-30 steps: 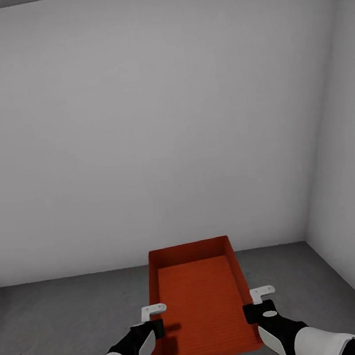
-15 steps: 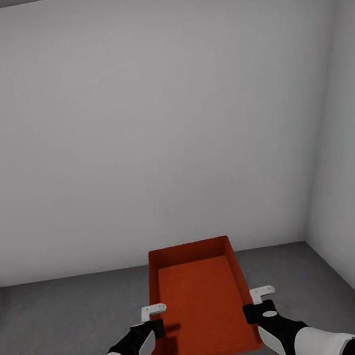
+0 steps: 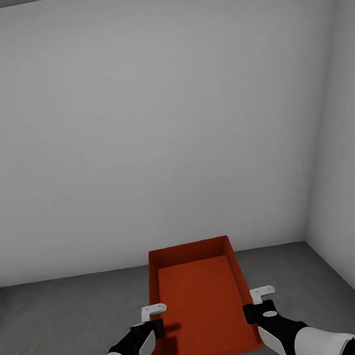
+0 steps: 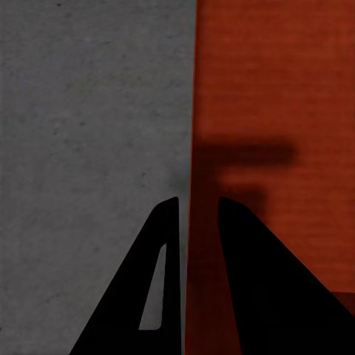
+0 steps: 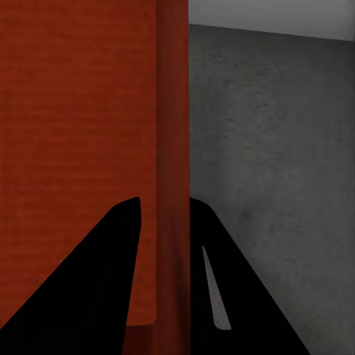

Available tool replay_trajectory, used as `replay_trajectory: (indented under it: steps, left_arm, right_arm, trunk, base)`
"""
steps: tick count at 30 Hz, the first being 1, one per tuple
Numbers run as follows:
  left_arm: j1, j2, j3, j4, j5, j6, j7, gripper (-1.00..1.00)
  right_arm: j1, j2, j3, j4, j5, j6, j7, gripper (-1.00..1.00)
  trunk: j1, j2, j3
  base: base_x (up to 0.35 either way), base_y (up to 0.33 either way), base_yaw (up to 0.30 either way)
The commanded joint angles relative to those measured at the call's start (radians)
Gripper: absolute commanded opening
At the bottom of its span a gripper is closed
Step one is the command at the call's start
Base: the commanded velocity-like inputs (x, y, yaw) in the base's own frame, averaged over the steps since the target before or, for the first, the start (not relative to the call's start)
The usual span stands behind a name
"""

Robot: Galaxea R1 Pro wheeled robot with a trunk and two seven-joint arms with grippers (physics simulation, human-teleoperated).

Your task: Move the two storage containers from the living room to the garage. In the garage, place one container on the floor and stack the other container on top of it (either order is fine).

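Note:
One orange-red storage container [image 3: 199, 301] hangs low in front of me, long side pointing away, its inside empty. My left gripper [image 3: 156, 328] is shut on its left side wall; in the left wrist view the thin wall [image 4: 198, 148] runs between the two dark fingers [image 4: 166, 244]. On the opposite side my right gripper [image 3: 252, 311] is shut on the right wall [image 5: 174, 111], one finger inside the tub and one outside. Dark grey concrete floor [image 3: 51, 322] lies under and around it. The second container is out of view.
A plain white wall [image 3: 132, 121] stands straight ahead, close behind the tub. It meets another white wall [image 3: 351, 170] in a corner at the right. Bare concrete floor stretches to the left [image 4: 89, 111] and right [image 5: 274, 148] of the tub.

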Motion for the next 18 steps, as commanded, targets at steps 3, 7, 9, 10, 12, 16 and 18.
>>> replay_trajectory:
  steps: [3, 7, 9, 10, 12, 16, 18]
  left_arm:
    - [0.000, 0.015, -0.020, -0.006, -0.022, 0.007, 0.020, -1.00]
    - [0.000, 0.016, -0.020, -0.006, -0.021, 0.008, 0.020, -1.00]
    - [0.000, 0.016, -0.020, -0.006, -0.021, 0.008, 0.020, -1.00]
    - [0.000, 0.016, -0.020, -0.006, -0.021, 0.008, 0.020, -1.00]
    - [0.000, 0.016, -0.020, -0.006, -0.021, 0.008, 0.020, -1.00]
    - [0.000, 0.016, -0.020, -0.006, -0.021, 0.009, 0.020, -1.00]
    - [0.000, 0.016, -0.020, -0.006, -0.021, 0.009, 0.020, -1.00]
  right_arm:
    - [-0.001, 0.000, -0.023, 0.032, -0.021, -0.006, -0.012, -1.00]
    - [-0.001, 0.000, -0.023, 0.032, -0.021, -0.006, -0.012, -1.00]
    - [-0.001, 0.000, -0.023, 0.032, -0.021, -0.006, -0.012, -1.00]
    - [-0.001, 0.000, -0.023, 0.032, -0.021, -0.006, -0.012, -1.00]
    - [-0.001, 0.000, -0.023, 0.032, -0.021, -0.006, -0.012, -1.00]
    - [-0.001, -0.001, -0.023, 0.032, -0.021, -0.005, -0.012, -1.00]
    - [-0.001, -0.001, -0.023, 0.032, -0.021, -0.005, -0.012, -1.00]
  trunk:
    - [0.004, -0.009, -0.005]
    - [0.020, -0.037, -0.018]
    - [0.027, -0.051, -0.024]
    - [0.031, -0.058, -0.027]
    - [0.039, -0.072, -0.033]
    - [0.054, -0.100, -0.048]
    - [0.062, -0.114, -0.057]
  base:
    - [0.000, 0.000, 0.000]
    - [0.000, 0.000, 0.000]
    - [0.000, 0.000, 0.000]
    - [0.000, 0.000, 0.000]
    - [0.000, 0.000, 0.000]
    - [0.000, 0.000, 0.000]
    - [0.000, 0.000, 0.000]
